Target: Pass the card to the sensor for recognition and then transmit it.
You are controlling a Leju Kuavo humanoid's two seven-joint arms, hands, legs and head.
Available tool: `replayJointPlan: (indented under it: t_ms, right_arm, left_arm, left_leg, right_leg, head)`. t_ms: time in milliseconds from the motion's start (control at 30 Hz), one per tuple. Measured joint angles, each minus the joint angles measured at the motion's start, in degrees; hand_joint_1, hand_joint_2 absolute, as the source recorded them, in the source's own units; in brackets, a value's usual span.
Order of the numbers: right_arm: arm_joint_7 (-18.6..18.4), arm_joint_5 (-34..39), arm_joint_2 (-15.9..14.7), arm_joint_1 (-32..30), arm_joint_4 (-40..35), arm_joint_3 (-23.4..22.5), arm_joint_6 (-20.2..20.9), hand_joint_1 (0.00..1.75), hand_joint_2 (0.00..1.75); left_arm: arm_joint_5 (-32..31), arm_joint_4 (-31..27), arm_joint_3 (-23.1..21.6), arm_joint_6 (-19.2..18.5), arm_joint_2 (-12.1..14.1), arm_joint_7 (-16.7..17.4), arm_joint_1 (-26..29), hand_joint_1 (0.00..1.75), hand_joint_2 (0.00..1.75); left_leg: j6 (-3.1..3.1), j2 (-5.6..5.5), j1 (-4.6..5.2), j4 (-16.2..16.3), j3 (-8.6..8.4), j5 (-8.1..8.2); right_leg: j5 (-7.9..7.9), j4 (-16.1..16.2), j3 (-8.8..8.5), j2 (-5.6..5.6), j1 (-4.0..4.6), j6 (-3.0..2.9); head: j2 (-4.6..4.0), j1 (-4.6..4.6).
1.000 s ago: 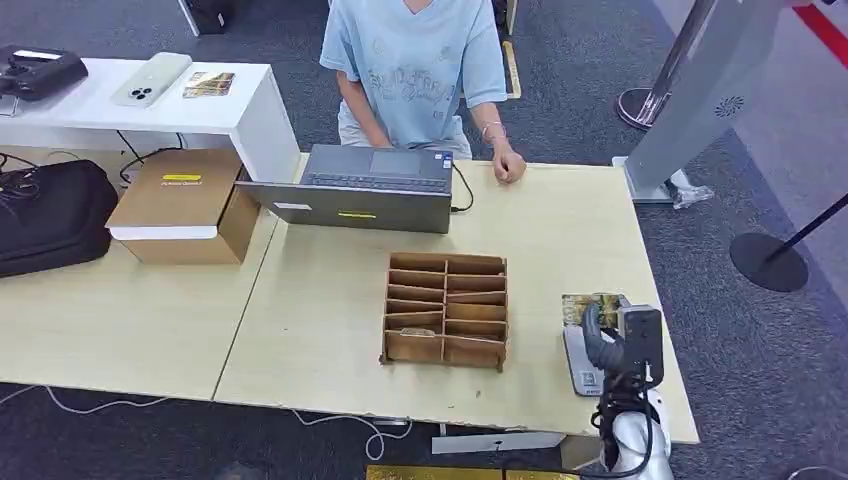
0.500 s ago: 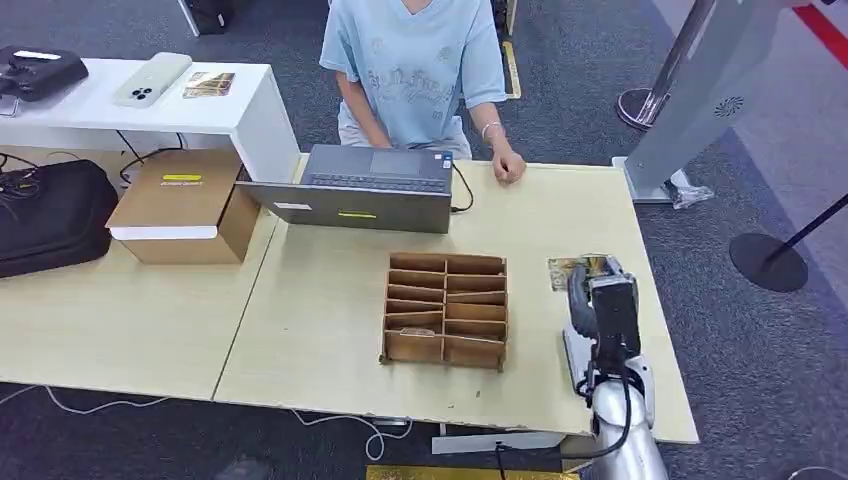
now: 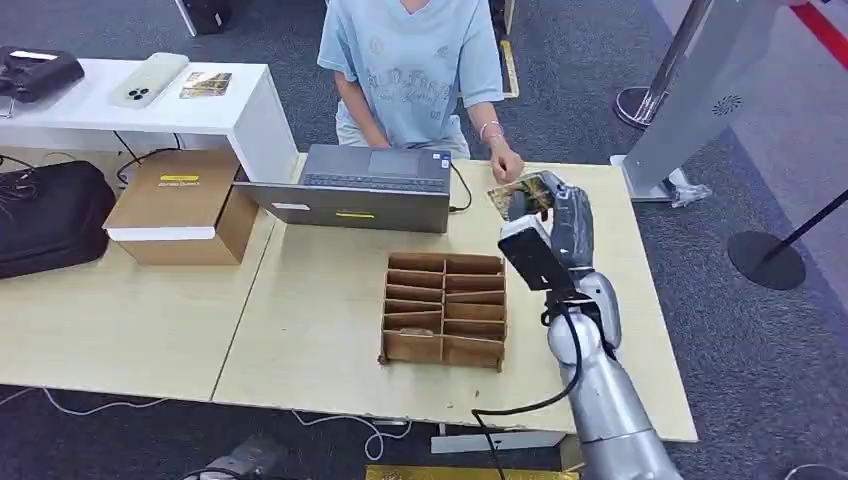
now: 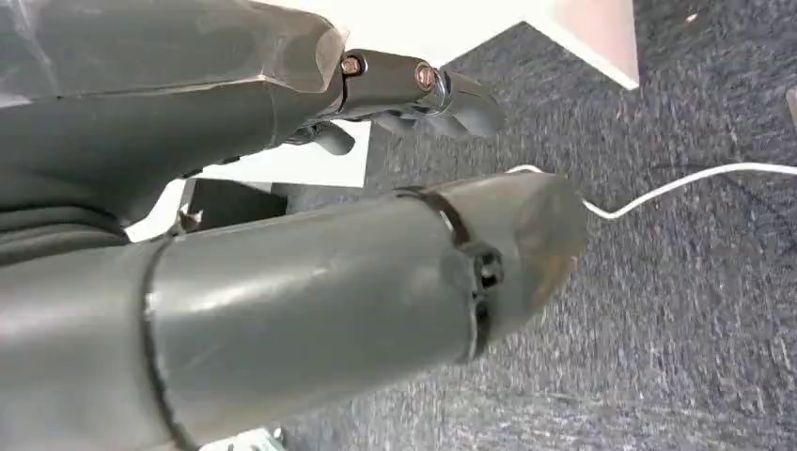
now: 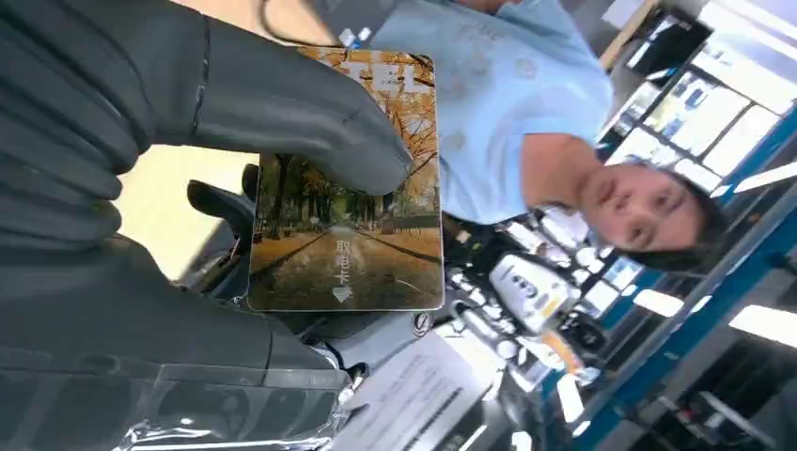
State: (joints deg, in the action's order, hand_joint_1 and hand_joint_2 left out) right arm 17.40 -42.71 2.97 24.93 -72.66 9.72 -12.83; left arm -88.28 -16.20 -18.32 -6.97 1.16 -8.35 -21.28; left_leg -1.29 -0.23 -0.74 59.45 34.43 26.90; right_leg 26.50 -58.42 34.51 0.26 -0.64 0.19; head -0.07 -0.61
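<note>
Right hand [image 3: 556, 222] raised beyond brown wooden slotted organiser [image 3: 446, 308], pinching autumn-avenue printed card [image 5: 350, 216]; lettering possibly "TEL". Grey laptop [image 3: 375, 180] just behind organiser. Left hand [image 4: 395, 89] state: open, empty.

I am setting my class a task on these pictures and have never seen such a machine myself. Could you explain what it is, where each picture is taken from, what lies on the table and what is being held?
This is a humanoid robot with two silver arms ending in many-fingered hands. The wide picture comes from its head, looking down on a wooden table. The other two come from cameras at its wrists, so they look turned. On the table stand a divided wooden box, a laptop and a cardboard box. A person sits behind the laptop. The right hand holds a card printed with an autumn avenue, lifted towards the person. The left hand hangs over the carpet beside the table, with nothing visible in it.
</note>
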Motion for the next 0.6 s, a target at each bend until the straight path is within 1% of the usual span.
replayJointPlan:
  t_ms: [133, 200, 267, 300, 433, 600]
  right_arm:
    - [-0.33, -0.66, -0.26, 2.8, 1.69, 1.84, 0.07, 1.75, 1.75]
    - [-0.5, -3.52, -0.65, 4.45, 2.95, 3.04, 0.07, 1.75, 1.75]
    - [-1.56, -7.84, -0.81, 7.21, 4.86, 4.85, 0.2, 1.75, 1.75]
    - [-2.41, -10.24, -0.83, 9.0, 6.24, 5.78, 0.35, 1.75, 1.75]
    - [-7.98, -21.89, -0.74, 17.36, 12.88, 11.05, 0.0, 1.75, 1.75]
    - [-12.75, -27.09, 0.61, 26.4, 23.27, 15.04, 3.74, 1.75, 1.75]
  left_arm:
    - [0.0, 0.0, -0.37, -0.02, -0.09, -0.06, -0.4, 0.0, 0.0]
    - [0.0, 0.0, -0.42, 0.0, -0.09, -0.28, -0.54, 0.0, 0.0]
    - [0.0, 0.0, -0.46, 0.02, -0.09, -0.85, -0.86, 0.0, 0.0]
    - [0.0, 0.0, -0.48, 0.0, -0.09, -1.01, -1.02, 0.0, 0.0]
    - [0.0, 0.0, -0.53, -0.05, -0.09, -1.97, -1.59, 0.0, 0.0]
    - [0.0, 0.0, -0.81, -0.2, -0.09, -2.49, -2.09, 0.0, 0.0]
  left_leg:
    - [0.0, -0.12, 0.0, 0.0, 0.02, -0.01]
    - [0.0, -0.06, 0.0, 0.0, 0.04, -0.01]
    - [0.0, -0.03, 0.01, 0.0, 0.05, -0.01]
    - [0.0, -0.02, 0.01, 0.0, 0.04, -0.01]
    - [-0.04, -0.08, 0.0, 0.0, 0.04, -0.09]
    - [-0.05, -0.09, 0.0, 0.01, 0.04, -0.1]
  right_leg:
    - [0.0, -0.01, -0.03, -0.11, 0.0, 0.0]
    - [0.0, -0.03, -0.03, -0.04, 0.0, 0.0]
    - [-0.02, -0.05, -0.01, -0.02, 0.0, -0.01]
    - [-0.03, -0.05, 0.01, -0.01, 0.0, -0.03]
    - [-0.03, -0.05, 0.0, -0.06, -0.04, -0.03]
    - [-0.04, -0.09, 0.01, -0.06, -0.04, -0.05]
  head:
    - [0.0, 0.0]
    - [0.0, -0.02]
    - [0.0, 0.0]
    - [0.0, -0.02]
    - [0.0, 0.0]
    - [0.0, 0.0]
